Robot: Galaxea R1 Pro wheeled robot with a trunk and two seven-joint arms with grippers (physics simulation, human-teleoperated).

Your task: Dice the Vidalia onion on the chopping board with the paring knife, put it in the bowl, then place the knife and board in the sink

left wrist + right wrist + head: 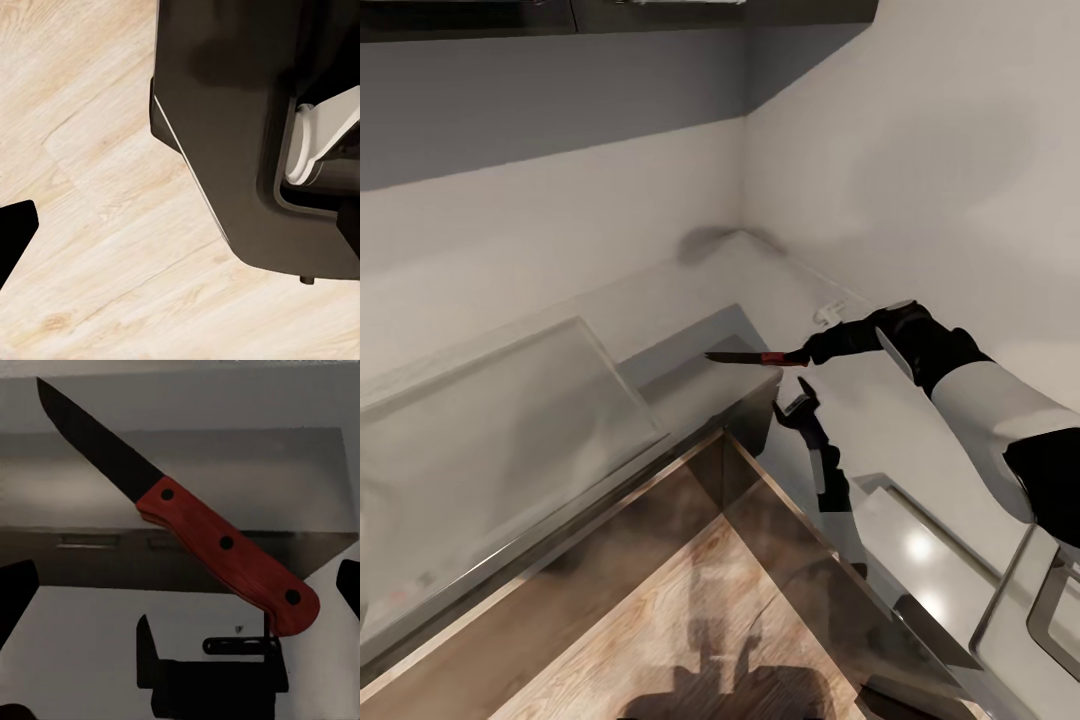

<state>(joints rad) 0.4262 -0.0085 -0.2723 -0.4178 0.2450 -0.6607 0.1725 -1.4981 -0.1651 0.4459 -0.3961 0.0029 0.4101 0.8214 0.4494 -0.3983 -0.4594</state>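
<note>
Paring knife [745, 356] sat clamped by its red handle in your right gripper [800, 354], blade pointing out beyond it over the surface [690, 300]. Your left gripper's [15, 232] opening I could not tell, above the wood floor [97, 225].

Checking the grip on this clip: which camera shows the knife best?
The right wrist view: the knife runs whole across it, dark blade and red riveted handle. The head view shows it small, held out over the countertop corner by the right hand. The left wrist view looks at the floor.
</note>
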